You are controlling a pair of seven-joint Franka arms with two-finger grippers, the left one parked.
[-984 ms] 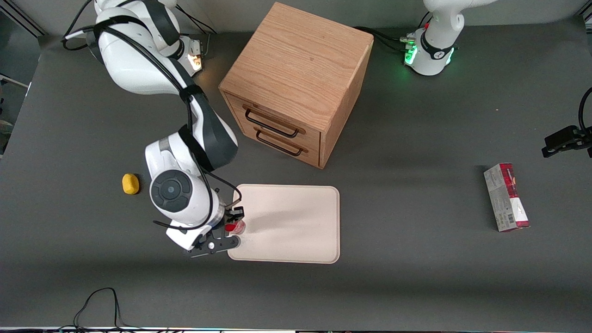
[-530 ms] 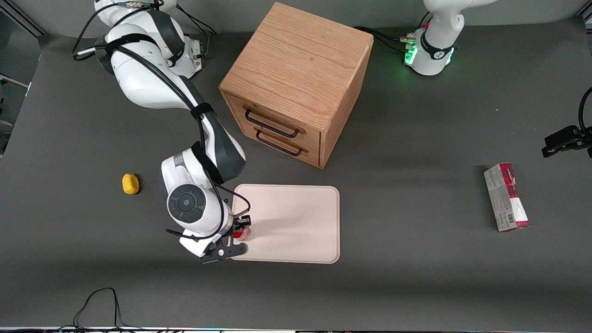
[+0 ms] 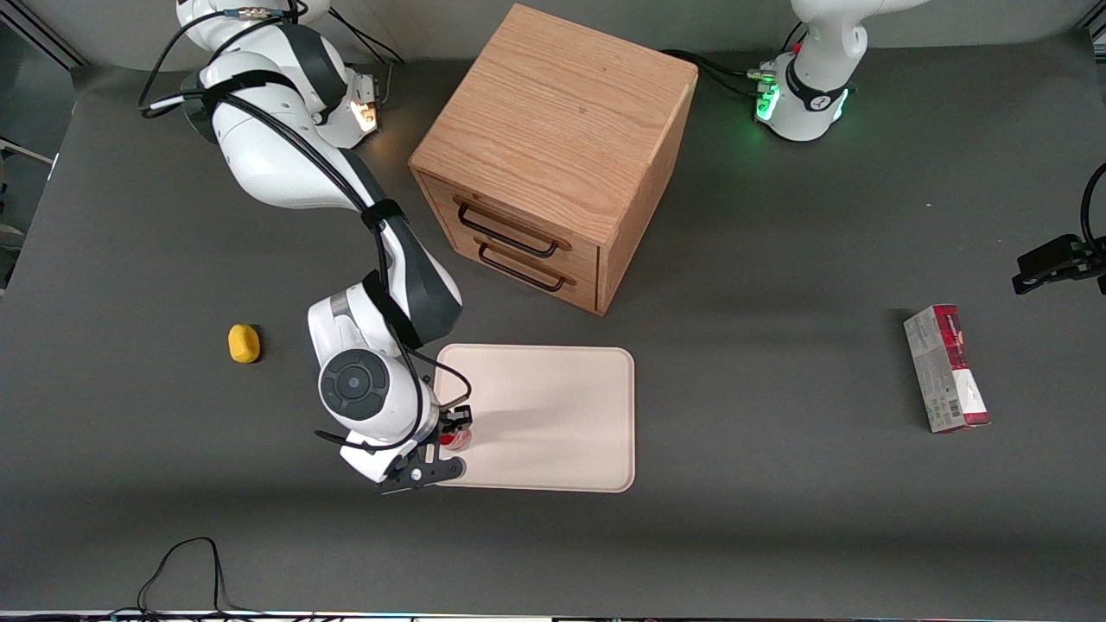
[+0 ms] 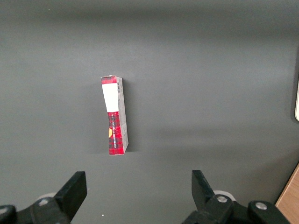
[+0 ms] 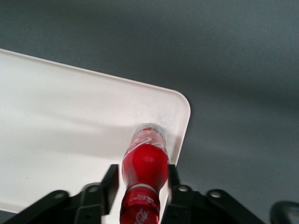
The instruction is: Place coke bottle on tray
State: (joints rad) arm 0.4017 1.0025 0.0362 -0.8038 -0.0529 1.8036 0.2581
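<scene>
The coke bottle, small and red with white script, stands upright between the fingers of my right gripper. The gripper is opening around its upper body. In the right wrist view the bottle has a black finger on each side, and my gripper is letting go of it with its clear base down on the cream-white tray, close to a rounded corner. That corner of the tray is the one toward the working arm's end and nearer the front camera.
A wooden two-drawer cabinet stands farther from the front camera than the tray. A small yellow lump lies toward the working arm's end. A red-and-grey carton lies toward the parked arm's end. A black cable loops near the front edge.
My gripper has lowered the bottle at the tray's corner and brought it a little nearer the front camera. The last half second brought only a small shift.
</scene>
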